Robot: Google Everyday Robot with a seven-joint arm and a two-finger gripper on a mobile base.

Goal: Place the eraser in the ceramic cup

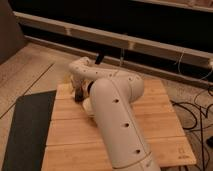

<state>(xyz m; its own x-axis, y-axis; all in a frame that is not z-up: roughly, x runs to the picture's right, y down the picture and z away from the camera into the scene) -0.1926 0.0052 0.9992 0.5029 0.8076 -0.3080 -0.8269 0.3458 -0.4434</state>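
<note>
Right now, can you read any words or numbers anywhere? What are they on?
Nothing here can be read.
Small dark mark at the near right corner of the wooden table: too blurred to read.
White robot arm: no lettering shows.
Gripper, down over the far left part of the table: no label shows.

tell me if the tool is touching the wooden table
Cannot tell. In the camera view the tool hangs low over the wooden table near its far left corner, but no contact or gap shows plainly.
</note>
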